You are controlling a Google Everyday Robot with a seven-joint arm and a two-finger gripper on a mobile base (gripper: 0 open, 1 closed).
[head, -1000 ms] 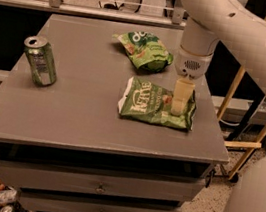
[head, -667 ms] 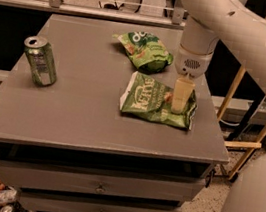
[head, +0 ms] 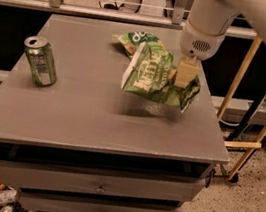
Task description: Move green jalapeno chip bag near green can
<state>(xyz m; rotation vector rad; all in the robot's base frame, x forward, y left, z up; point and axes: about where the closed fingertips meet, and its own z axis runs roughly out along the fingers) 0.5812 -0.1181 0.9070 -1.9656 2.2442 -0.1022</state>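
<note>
My gripper (head: 184, 81), right of centre, clamped the green jalapeno chip bag (head: 148, 77), fingertips hidden in its folds; I couldn't read its blurred lettering. The arm (head: 214, 15) ran off the top edge.

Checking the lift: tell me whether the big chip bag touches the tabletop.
Apart. The camera view shows the chip bag hanging from the pincer above the tabletop, its shadow separate below.
</note>
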